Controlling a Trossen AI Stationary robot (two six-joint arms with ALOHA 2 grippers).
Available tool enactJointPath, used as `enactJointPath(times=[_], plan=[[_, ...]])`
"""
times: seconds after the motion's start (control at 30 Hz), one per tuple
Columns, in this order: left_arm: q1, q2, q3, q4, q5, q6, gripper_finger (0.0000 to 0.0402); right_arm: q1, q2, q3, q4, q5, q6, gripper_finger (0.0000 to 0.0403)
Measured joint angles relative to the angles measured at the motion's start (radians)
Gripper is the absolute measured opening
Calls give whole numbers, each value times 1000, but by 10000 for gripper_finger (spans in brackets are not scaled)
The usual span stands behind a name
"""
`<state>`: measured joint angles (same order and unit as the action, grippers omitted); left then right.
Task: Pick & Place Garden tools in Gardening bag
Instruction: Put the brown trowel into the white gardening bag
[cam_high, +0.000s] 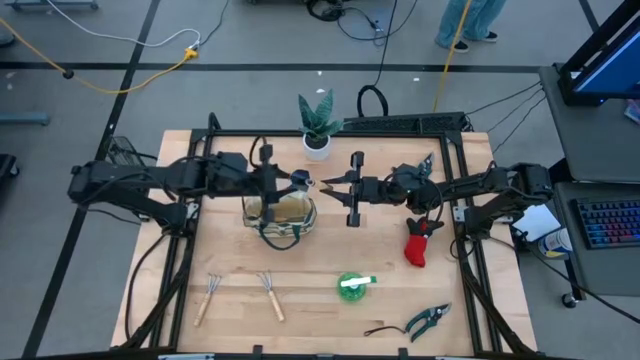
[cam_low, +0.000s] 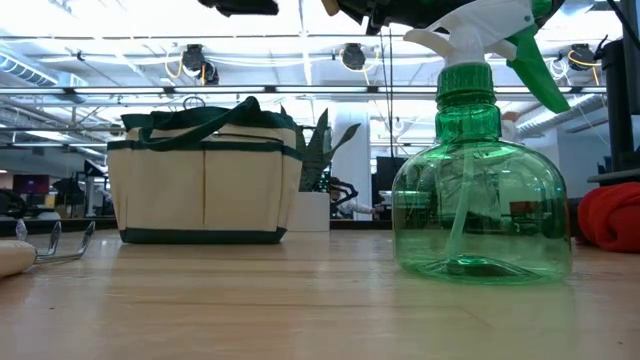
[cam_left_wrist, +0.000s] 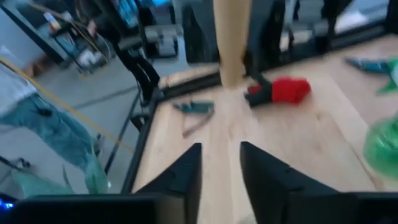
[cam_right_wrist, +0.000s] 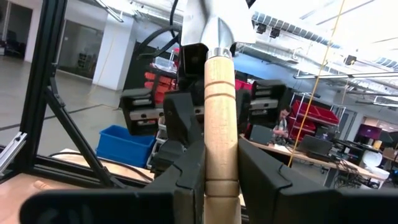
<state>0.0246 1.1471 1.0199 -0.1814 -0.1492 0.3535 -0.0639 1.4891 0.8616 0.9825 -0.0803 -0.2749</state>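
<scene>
Shows a trowel (cam_right_wrist: 221, 124) clamped by its wooden handle between the fingers of the right gripper (cam_right_wrist: 221, 149), metal blade toward the top of the right wrist view. Places this grip in the high view just above centre, over open table (cam_high: 330, 250) and just right of the bag (cam_high: 280, 212). Shows the left gripper (cam_left_wrist: 219, 149) facing it from the left, above the bag's upper right edge, fingers apart and nothing between them; in the left wrist view has the handle's end hanging beyond those fingertips, near the top centre.

Sets the bag upright left of centre in the high view, and at the left of the low view with loop handles raised.

Lays out along the lower part of the high view, well apart from the bag: two rakes (cam_high: 208, 297) at lower left, a green spray bottle (cam_high: 354, 286) at lower centre, shears (cam_high: 428, 320) at lower right. Puts a red glove (cam_high: 420, 248) right of centre, below the right arm.

Includes a potted plant (cam_high: 318, 125) at the table's upper edge, and a person's legs (cam_high: 470, 20) on the floor at upper right.
</scene>
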Motion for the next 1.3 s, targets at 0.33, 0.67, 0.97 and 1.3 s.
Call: enactJointPath(times=[0.33, 0.67, 0.97, 1.3], plan=[[0, 72, 0, 174, 82, 11, 176, -1, 0, 0, 3, 0, -9, 66], [0, 97, 0, 267, 123, 11, 157, -1, 0, 0, -16, 0, -13, 66], [0, 97, 0, 314, 126, 46, 165, -1, 0, 0, -52, 0, -26, 66], [0, 97, 0, 318, 126, 72, 120, -1, 0, 0, -44, 1, -55, 67]])
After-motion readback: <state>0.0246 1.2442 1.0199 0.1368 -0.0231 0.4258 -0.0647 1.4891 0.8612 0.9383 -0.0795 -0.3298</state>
